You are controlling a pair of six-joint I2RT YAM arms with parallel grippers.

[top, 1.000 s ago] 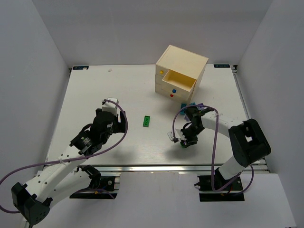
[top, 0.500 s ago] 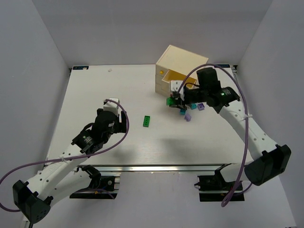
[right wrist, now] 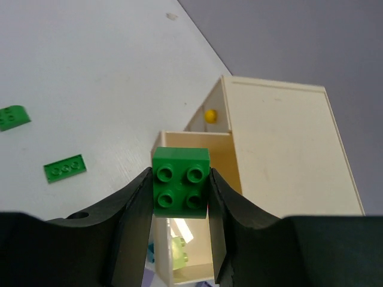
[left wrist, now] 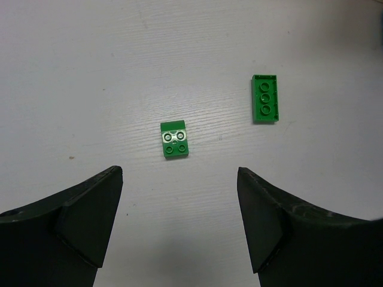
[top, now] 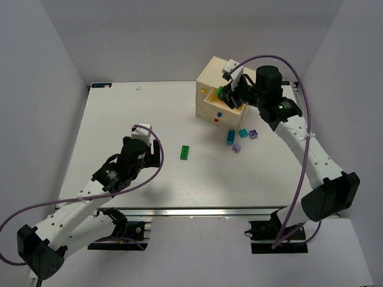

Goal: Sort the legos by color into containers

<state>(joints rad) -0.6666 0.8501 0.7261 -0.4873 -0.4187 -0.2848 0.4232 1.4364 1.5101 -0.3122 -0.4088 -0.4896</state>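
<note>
My right gripper [top: 224,91] [right wrist: 179,192] is shut on a dark green four-stud lego [right wrist: 181,179] [top: 220,91], held above the pulled-out blue-knob drawer [right wrist: 164,143] of the cream chest [top: 239,75]. A lime-yellow lego [right wrist: 179,251] lies inside that drawer. My left gripper [top: 143,154] [left wrist: 179,174] hangs open over the table. Ahead of its fingers lie a small green lego [left wrist: 174,139] and a longer green lego [left wrist: 265,98] [top: 186,153]. The small one is hidden in the top view.
In front of the chest lie teal-blue legos [top: 230,137] [top: 243,133] and lilac legos [top: 253,134] [top: 236,147]. The chest shows a yellow knob [top: 206,91], a blue knob [top: 219,113] and a red knob [top: 215,120]. Grey walls surround the white table [top: 119,119].
My right arm swung from the table's near right side up to the chest, carrying the green lego over the open drawer. The left arm barely moved.
</note>
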